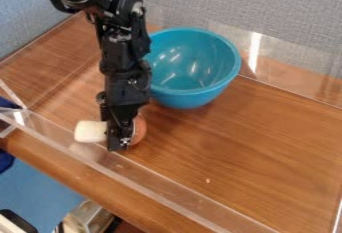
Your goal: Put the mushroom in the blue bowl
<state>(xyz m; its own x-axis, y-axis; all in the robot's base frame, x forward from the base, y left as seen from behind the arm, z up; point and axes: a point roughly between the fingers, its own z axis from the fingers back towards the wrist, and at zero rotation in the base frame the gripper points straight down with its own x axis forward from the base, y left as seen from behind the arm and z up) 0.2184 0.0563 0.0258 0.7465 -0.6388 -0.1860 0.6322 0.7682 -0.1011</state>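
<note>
Gripper [120,136] closed on mushroom [102,132], stem protruding to its left. Blue bowl [194,69] behind it holds nothing.

No legible text, labels, brand marks, numbers or signs anywhere in the camera view.
</note>
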